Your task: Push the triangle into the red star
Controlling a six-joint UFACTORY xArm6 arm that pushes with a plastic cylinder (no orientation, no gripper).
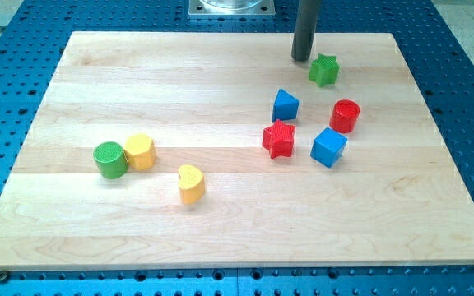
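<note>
Blue triangle (285, 105) right of the desk's (220, 238) middle, just above the red star (279, 138) and a touch to the view's right of it; too close to tell whether touching. Well below my tip (302, 59) and slightly to its left, clearly apart. Just right of my tip, and close to it, the green star (324, 70). Right of the triangle, a red cylinder (345, 116); below that, beside the red star, a blue cube (328, 147).

Arm as a dark upright rod, dropping in from the view's top edge near the desk's far side. No pincer to open or close: only the plain rod end, holding nothing.

Far off at the view's left, green cylinder (110, 159) touching yellow hexagon (140, 151); yellow heart (191, 183) lower, nearer the middle.
</note>
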